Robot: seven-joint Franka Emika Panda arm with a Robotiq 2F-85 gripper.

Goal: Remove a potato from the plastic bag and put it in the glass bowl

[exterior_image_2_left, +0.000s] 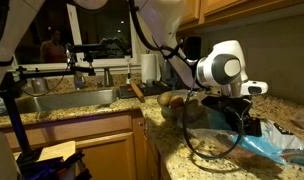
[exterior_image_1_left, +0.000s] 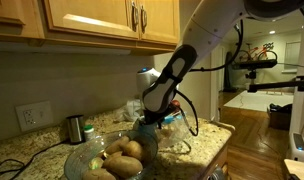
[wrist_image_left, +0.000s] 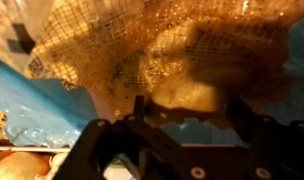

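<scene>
In the wrist view my gripper (wrist_image_left: 189, 105) is open, with a dark finger on each side of a pale potato (wrist_image_left: 187, 88). The potato lies under yellow mesh netting (wrist_image_left: 112, 50), and I cannot tell whether the fingers touch it. The see-through plastic bag (wrist_image_left: 32, 100) with light blue patches spreads beneath and to the left. In both exterior views the gripper (exterior_image_1_left: 149, 120) (exterior_image_2_left: 237, 112) points down at the bag (exterior_image_2_left: 264, 147) on the counter. The glass bowl (exterior_image_1_left: 87, 160) (exterior_image_2_left: 177, 100) stands beside it and holds several potatoes (exterior_image_1_left: 122, 155).
A small steel cup (exterior_image_1_left: 75, 128) stands by the back wall near a wall socket (exterior_image_1_left: 32, 116). A sink (exterior_image_2_left: 62, 102) lies along the counter beyond the bowl. Wooden cabinets (exterior_image_1_left: 102, 20) hang overhead. The granite counter's edge (exterior_image_1_left: 217, 150) drops off close to the bag.
</scene>
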